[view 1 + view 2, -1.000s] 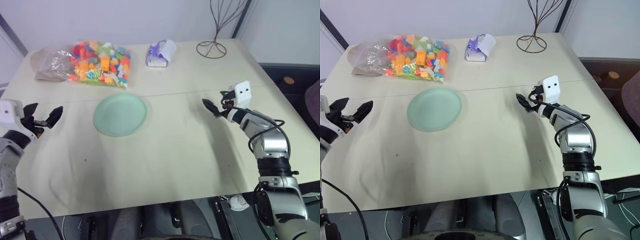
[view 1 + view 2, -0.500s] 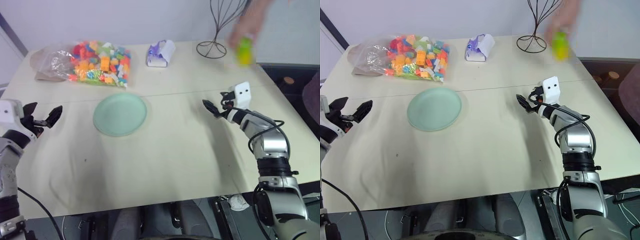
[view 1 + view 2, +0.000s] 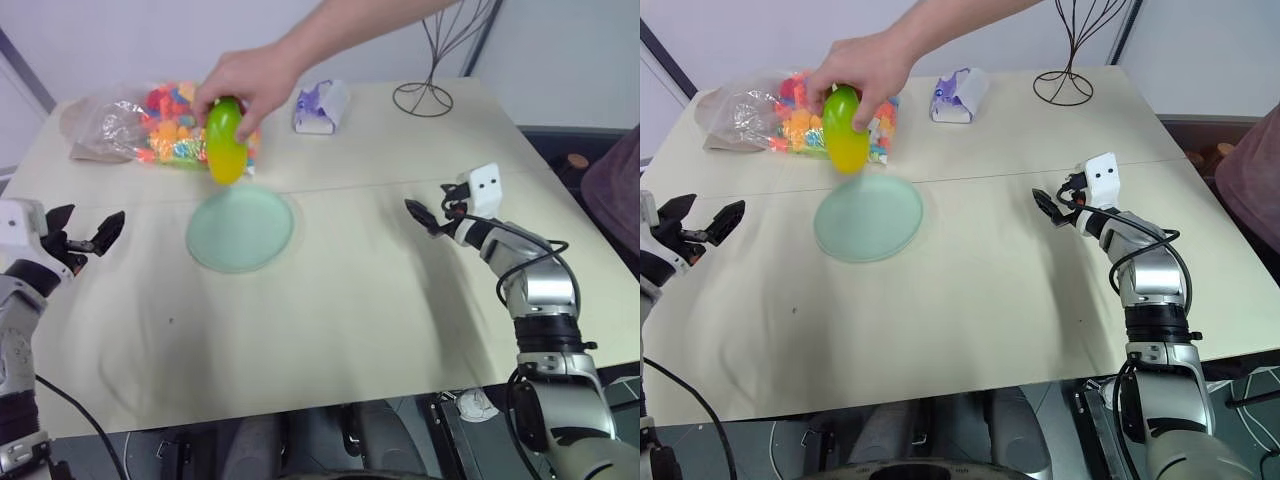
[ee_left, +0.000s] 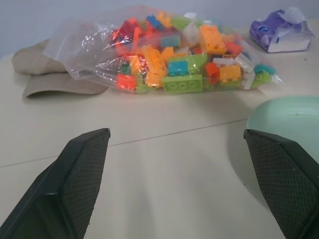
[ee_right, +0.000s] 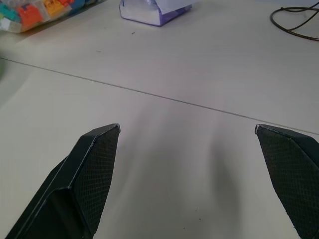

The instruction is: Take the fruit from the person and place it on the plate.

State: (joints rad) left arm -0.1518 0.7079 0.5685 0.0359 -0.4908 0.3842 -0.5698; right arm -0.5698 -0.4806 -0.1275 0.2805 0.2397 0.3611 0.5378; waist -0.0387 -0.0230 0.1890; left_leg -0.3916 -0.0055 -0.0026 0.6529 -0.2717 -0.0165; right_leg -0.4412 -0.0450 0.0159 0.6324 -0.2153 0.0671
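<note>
Glossy, likely slippery fruit [image 3: 226, 140] in hand [image 3: 250, 80], well ahead of spread-open, empty left gripper [image 3: 88, 236]; grasp exposed lower half.

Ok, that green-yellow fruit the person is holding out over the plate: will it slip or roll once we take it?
The fruit looks smooth and glossy, so the black fingers may slip on it. Its rounded oval shape would probably roll if set down on the flat plate. It keeps its shape in the person's hand, so likely firm.
</note>
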